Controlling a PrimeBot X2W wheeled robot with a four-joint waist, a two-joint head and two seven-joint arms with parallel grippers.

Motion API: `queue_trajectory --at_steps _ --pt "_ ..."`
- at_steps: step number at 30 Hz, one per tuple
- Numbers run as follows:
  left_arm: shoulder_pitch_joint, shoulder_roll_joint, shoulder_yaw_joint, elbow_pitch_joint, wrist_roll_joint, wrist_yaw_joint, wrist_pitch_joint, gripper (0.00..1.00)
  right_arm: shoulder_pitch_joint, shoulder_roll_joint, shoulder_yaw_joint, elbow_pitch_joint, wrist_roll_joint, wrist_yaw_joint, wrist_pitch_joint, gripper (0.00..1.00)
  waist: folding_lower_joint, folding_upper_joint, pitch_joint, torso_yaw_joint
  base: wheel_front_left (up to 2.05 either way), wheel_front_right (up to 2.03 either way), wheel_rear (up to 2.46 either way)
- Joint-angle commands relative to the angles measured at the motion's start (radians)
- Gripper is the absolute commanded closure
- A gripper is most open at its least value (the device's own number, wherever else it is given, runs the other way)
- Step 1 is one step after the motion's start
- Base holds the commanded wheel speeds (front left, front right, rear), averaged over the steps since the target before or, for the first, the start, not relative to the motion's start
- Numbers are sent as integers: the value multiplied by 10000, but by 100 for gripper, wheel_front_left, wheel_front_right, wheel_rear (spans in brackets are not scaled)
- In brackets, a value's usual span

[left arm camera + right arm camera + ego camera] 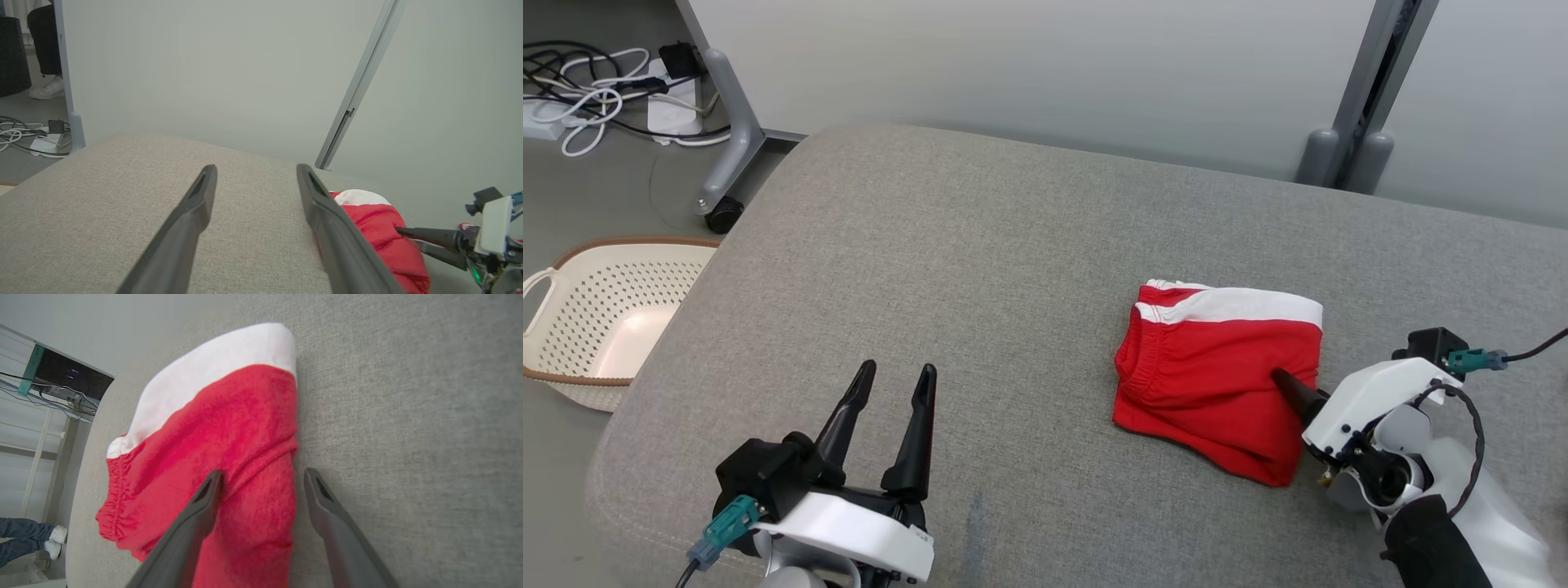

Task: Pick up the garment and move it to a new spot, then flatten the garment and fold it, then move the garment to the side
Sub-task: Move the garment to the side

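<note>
1 pair folded red shorts (1217,367) on grey cushion (972,269). 2 tools, both wide: R tool (261,477) straddles shorts' edge w/o gripping, L tool (898,371) well apart, empty. 1 white basket (596,294) beside cushion

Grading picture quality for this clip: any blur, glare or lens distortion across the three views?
Head view: soft, even light, sharp throughout, one bright patch inside the basket. Left wrist view: the fingers of the left gripper look slightly soft up close; the partition post leans. Right wrist view: the garment looms close, bulged and a little soft; the cushion weave is readable.
</note>
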Motion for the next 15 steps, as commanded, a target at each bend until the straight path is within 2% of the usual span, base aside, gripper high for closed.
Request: queue_trajectory --at_steps 1,2,3,4,12,15 --pt "-201 23 -6 39 56 -58 -51 0 -182 10 -42 142 129 1 74 0 0 0 56 29 0 0 0" --pt "-234 22 -10 56 62 -64 -52 0 -241 25 -43 213 156 1 79 33 0 0 81 39 0 0 0" --pt "-258 13 -12 76 68 -73 -52 0 -305 37 -37 275 202 1 84 83 0 0 99 48 0 0 0" --pt "-260 5 -16 94 73 -85 -53 0 -353 49 -40 329 249 1 38 100 0 0 102 54 0 0 0" --pt "-173 86 12 137 101 -29 -42 0 -259 51 527 -226 323 1 -517 100 0 0 -151 -261 0 0 0" --pt "-83 107 -28 87 99 -8 -13 0 -123 -161 868 -617 285 1 -647 100 0 0 -380 -653 0 0 0"
